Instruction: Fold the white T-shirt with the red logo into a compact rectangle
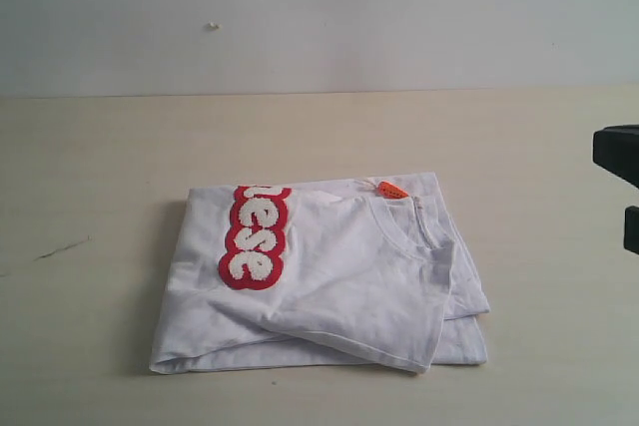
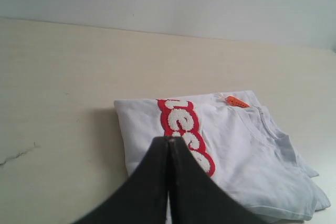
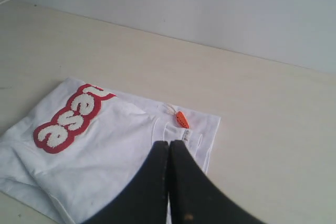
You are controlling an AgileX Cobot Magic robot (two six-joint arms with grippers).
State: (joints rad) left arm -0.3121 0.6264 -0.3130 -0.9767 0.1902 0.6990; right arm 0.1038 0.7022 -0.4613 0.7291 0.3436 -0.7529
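White T-shirt (image 1: pixel 339 286), red-outlined logo (image 1: pixel 255 236)

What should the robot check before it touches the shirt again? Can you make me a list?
1. Is the white T-shirt folded up? It lies in layers on the table: ok.
2. Are its edges neat? In the exterior view the lower right flap slants and layers stick out: not ok.
3. Is the left gripper free? Shut, holding nothing: ok.
4. Is the right gripper free? Shut, holding nothing: ok.
5. Is the red logo on top? Yes, though only part of it shows: ok.
6. Are the hidden layers underneath smooth? Cannot tell.
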